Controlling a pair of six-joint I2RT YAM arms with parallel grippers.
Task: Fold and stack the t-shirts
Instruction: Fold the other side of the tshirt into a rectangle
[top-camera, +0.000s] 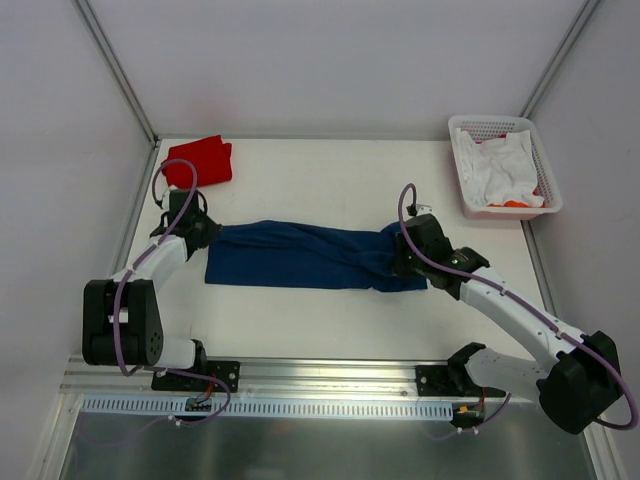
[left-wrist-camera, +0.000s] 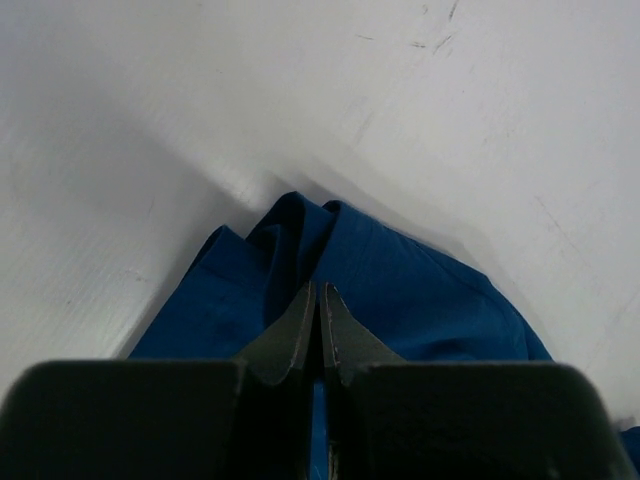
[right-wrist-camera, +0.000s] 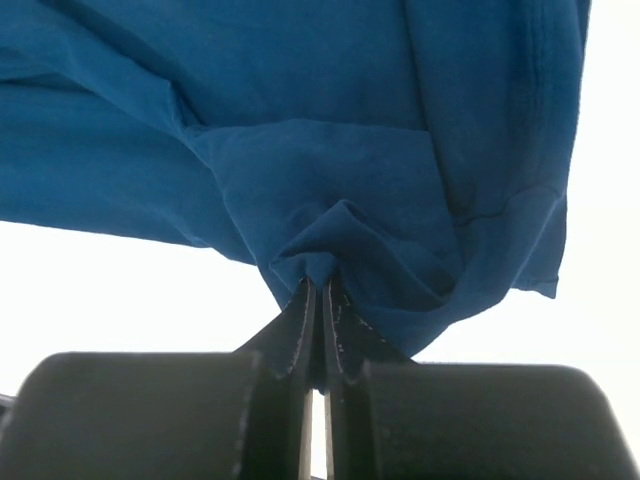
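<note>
A navy blue t-shirt (top-camera: 300, 255) lies stretched in a long band across the middle of the table, its print hidden. At the shirt's left end, my left gripper (top-camera: 205, 232) is shut on a pinch of the blue cloth (left-wrist-camera: 400, 290); in the left wrist view the left gripper (left-wrist-camera: 320, 290) has its fingertips pressed together on the fabric. At the right end, my right gripper (top-camera: 400, 262) is shut on a bunched fold (right-wrist-camera: 320, 250). The right gripper (right-wrist-camera: 320, 285) shows its fingertips closed on it. A folded red t-shirt (top-camera: 198, 161) rests at the back left corner.
A white basket (top-camera: 465, 175) with white and orange cloth inside stands at the back right. Grey walls enclose the table on the left, back and right. A metal rail runs along the near edge by the arm bases.
</note>
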